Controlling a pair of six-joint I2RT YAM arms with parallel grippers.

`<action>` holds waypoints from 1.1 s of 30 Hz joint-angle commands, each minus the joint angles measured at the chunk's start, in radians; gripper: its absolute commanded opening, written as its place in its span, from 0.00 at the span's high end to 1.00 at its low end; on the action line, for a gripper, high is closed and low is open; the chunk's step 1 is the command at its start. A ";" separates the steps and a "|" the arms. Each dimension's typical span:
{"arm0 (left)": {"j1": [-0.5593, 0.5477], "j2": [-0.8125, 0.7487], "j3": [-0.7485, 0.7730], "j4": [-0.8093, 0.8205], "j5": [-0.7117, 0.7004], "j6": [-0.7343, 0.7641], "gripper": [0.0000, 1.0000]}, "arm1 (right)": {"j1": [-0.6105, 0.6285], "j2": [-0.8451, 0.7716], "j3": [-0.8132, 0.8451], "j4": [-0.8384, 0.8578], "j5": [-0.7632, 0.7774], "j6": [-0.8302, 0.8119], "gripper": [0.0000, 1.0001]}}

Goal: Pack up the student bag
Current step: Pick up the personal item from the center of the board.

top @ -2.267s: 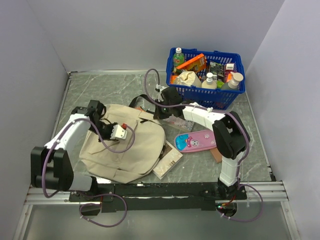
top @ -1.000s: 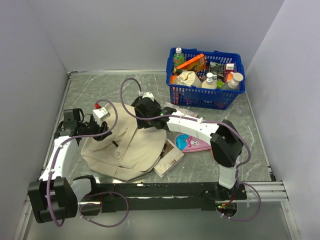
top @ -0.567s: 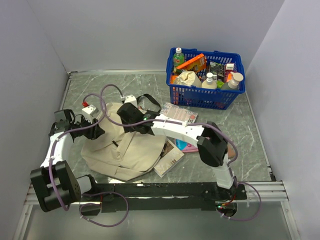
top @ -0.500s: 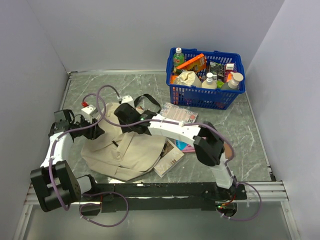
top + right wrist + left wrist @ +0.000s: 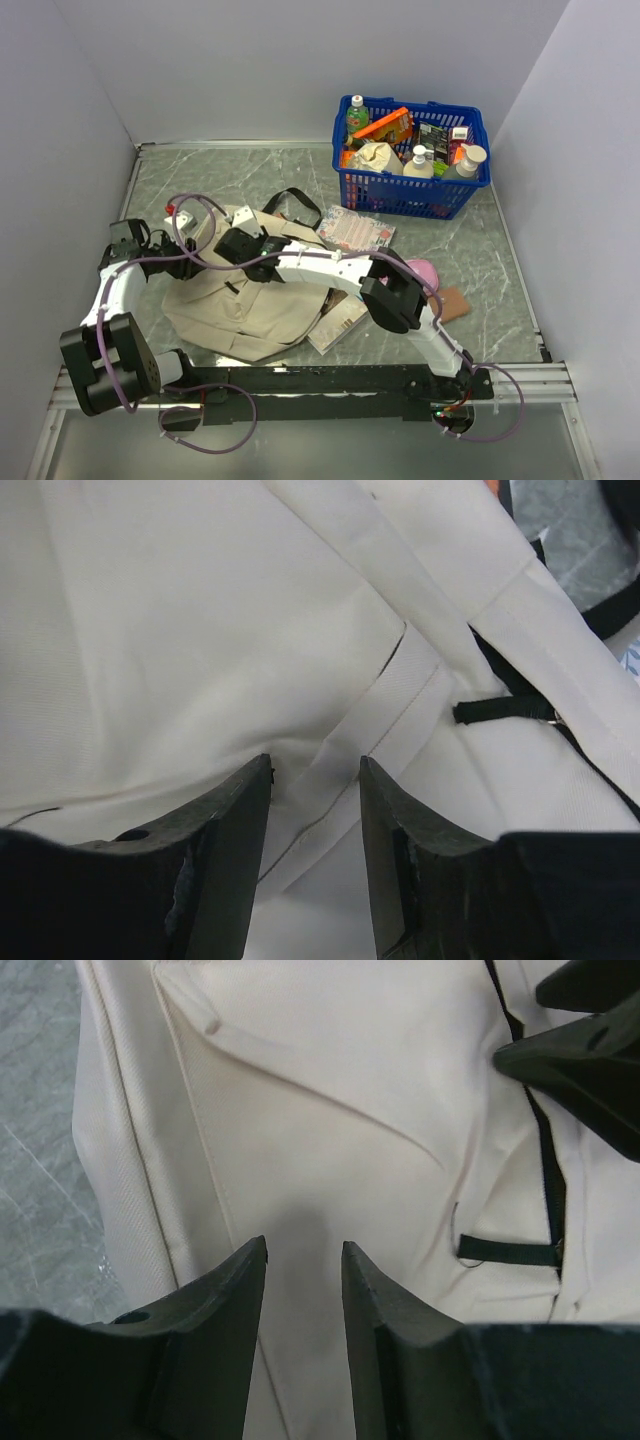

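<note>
With the student bag (image 5: 260, 315) lying flat at lower left of the overhead view and the left gripper (image 5: 304, 1250) and right gripper (image 5: 315, 765) both over it, jaws apart and empty, we feared they would pinch plain cloth, bunching the bag instead of opening it.

- A table (image 5: 230, 170) with a grey-green, marble-patterned top fills the floor of the enclosure.
- A plain back wall (image 5: 300, 70), left wall (image 5: 50, 200) and right wall (image 5: 590, 200) close it in.
- The walls look faintly lilac, perhaps from the light.
- A metal rail (image 5: 520, 378) runs along the near edge.
- Light is soft and even.
</note>
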 commanded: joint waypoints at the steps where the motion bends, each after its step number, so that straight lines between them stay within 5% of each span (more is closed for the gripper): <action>1: 0.004 0.036 0.029 0.027 -0.026 0.011 0.58 | 0.023 -0.089 -0.074 -0.011 0.091 -0.031 0.53; 10: 0.003 0.036 0.020 0.038 -0.069 0.032 0.59 | 0.023 -0.146 -0.161 -0.038 0.068 0.041 0.55; 23: 0.003 0.067 0.009 0.076 -0.136 0.048 0.61 | -0.011 -0.367 -0.561 0.274 -0.220 0.105 0.68; 29: -0.004 -0.007 0.136 -0.030 -0.035 -0.005 0.60 | -0.045 -0.324 -0.566 0.284 -0.283 0.137 0.87; 33: -0.053 -0.093 0.219 -0.113 0.068 -0.038 0.59 | -0.063 -0.332 -0.637 0.377 -0.352 0.163 0.88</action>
